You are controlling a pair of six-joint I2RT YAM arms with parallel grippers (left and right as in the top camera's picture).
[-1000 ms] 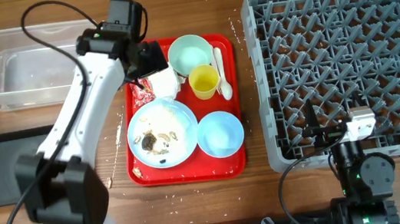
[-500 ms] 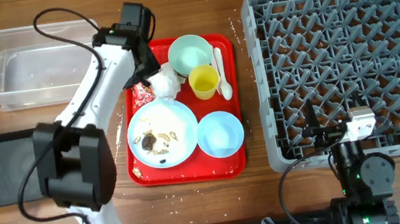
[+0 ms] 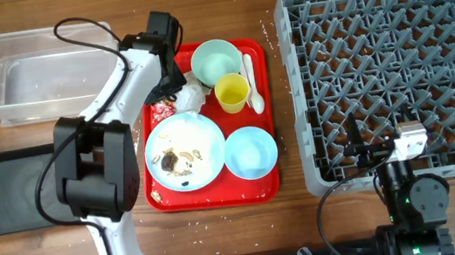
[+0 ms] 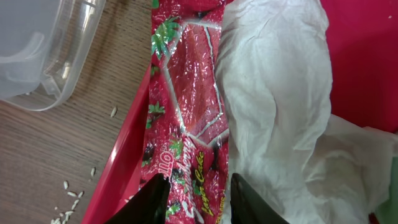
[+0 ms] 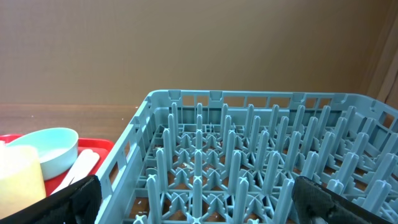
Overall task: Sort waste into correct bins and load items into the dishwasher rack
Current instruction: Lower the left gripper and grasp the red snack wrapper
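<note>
Wrapper [image 4: 186, 106] at tray [image 4: 121, 174] left edge, napkin [image 4: 273, 93] alongside; L pincer [image 4: 200, 200] part open over it; R pincer [image 5: 199, 198] wide open.

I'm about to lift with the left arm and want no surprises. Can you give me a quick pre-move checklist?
1. Red wrapper sits between the left gripper fingers: ok.
2. Grip is firm enough to lift: no, not gripping yet.
3. White napkin is clear of the fingers: cannot tell; it overlaps the wrapper beside one finger.
4. Clear plastic box is open and unobstructed: ok.
5. Right gripper is open and parked by the dishwasher rack, off the red tray: ok.
</note>
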